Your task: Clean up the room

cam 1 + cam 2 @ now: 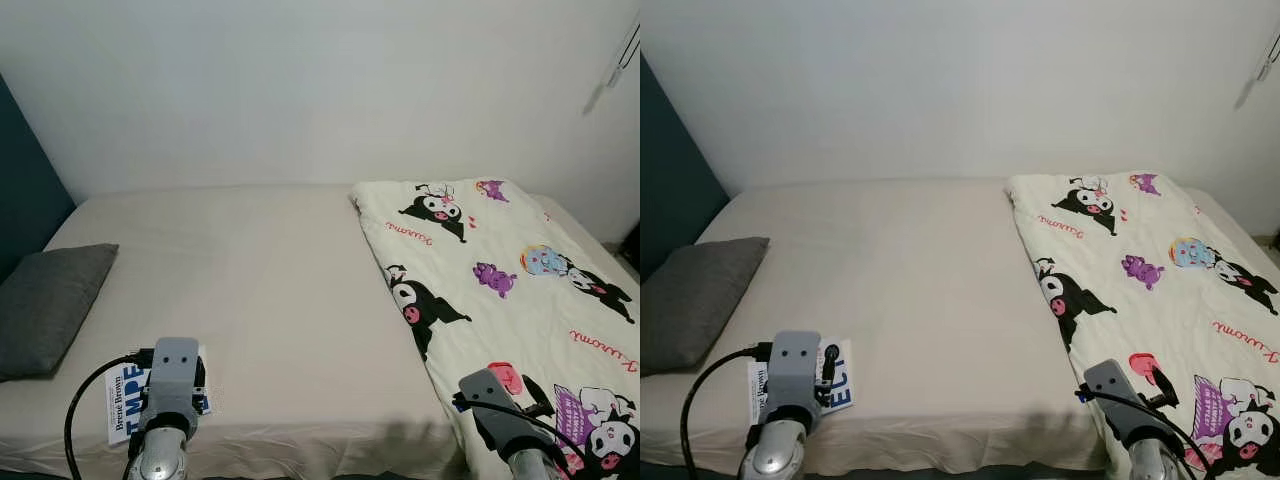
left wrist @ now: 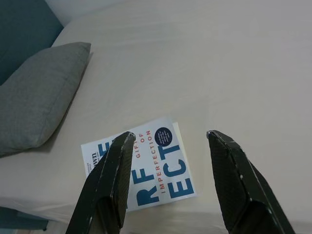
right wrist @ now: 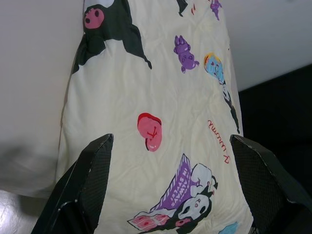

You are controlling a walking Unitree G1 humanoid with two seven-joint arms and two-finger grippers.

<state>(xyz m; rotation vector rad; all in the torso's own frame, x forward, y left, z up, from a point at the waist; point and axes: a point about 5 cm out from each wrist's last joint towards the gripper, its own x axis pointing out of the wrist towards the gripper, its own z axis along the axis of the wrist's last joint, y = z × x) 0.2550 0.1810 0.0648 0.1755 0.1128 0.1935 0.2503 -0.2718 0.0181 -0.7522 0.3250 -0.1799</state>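
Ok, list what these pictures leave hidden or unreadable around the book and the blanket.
- Book: in the left wrist view the left pincer finger covers part of the title; in the eye views the left wrist covers much of the cover.
- Cartoon blanket: right and lower edges cut off by the frame in the left eye view.
- Grey pillow: left side cut off.

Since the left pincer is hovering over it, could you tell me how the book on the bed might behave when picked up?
The book looks thin and soft-covered, so probably light and slightly bendy. Lying flat on the soft sheet, it may press in rather than slide.
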